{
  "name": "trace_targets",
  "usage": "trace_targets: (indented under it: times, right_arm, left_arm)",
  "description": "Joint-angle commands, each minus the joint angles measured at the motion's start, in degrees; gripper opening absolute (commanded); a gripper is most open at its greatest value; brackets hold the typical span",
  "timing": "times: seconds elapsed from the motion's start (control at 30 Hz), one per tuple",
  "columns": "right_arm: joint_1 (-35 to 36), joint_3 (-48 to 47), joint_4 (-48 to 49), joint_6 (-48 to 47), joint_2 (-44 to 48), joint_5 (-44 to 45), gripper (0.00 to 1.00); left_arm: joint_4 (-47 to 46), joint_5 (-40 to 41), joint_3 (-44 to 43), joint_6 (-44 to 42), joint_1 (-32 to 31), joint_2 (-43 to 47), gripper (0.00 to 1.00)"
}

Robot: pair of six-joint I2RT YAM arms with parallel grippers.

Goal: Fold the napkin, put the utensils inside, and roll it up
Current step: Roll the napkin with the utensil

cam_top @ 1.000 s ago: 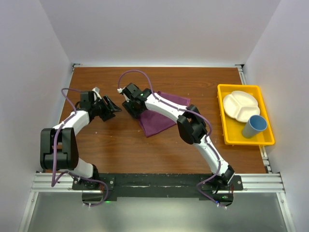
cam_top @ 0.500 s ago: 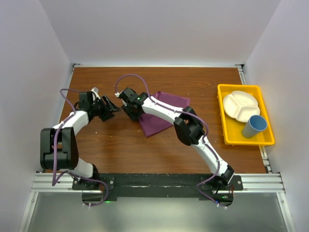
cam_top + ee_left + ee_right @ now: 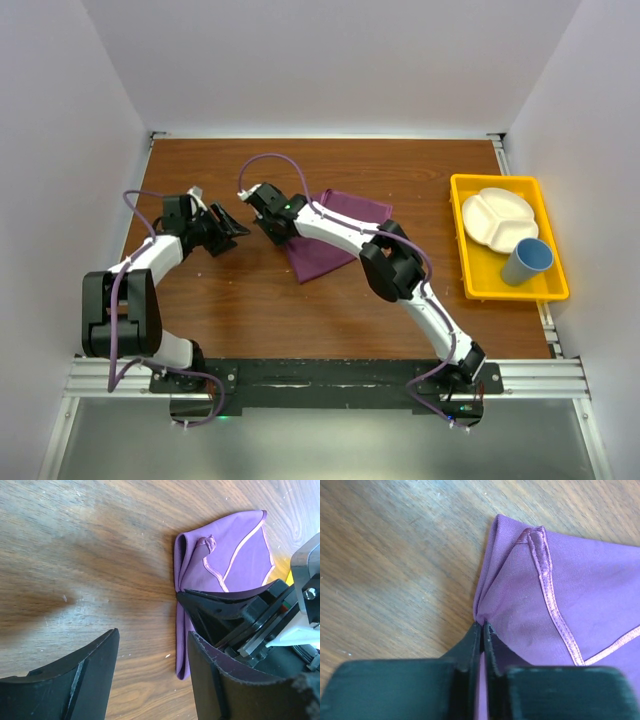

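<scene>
Plum-purple cloth, the napkin (image 3: 318, 258), lies folded near the middle of the brown wooden table (image 3: 400, 170) in the top view. Part of it is hidden under the right arm, whose right gripper (image 3: 272, 232) sits at the cloth's left edge. The left gripper (image 3: 232, 232) hangs just beside it over bare wood, and from up here neither pair of fingers can be read clearly. Well apart to the right, a yellow tray (image 3: 470, 240) holds a white divided plate (image 3: 497, 220) with a blue cup (image 3: 527, 262) just beside it at the tray's near end. The left wrist view shows what the overhead one hides: its own fingers (image 3: 85, 665) stand spread wide above the wood, gripping nothing. The napkin's folded left edge lies just beyond them, and the other gripper's black body lies over the cloth. The right wrist view comes closest: its fingers (image 3: 470, 645) are pressed together at the fold, apparently pinching the cloth's edge. A hemmed corner lies turned over just beyond them.
</scene>
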State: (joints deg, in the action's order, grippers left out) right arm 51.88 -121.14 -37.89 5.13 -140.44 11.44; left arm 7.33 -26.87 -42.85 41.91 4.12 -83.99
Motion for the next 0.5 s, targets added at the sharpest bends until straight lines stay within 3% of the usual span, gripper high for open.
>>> trace_targets:
  times: [0.0,0.2,0.47]
  right_arm:
    - [-0.3,2.1,-2.5,-0.3,-0.9,-6.6,0.0]
    - [-2.3,2.3,-1.6,2.0,3.3,-17.0,0.0]
    - [-10.6,14.1,9.1,11.7,9.7,-38.8,0.0]
  left_arm:
    - [-0.5,-0.7,-0.8,0.5,0.5,2.1,0.62]
    - [-3.4,-3.2,0.4,3.2,0.5,1.5,0.65]
    - [-13.7,-7.5,3.4,12.1,-2.7,-1.7,0.67]
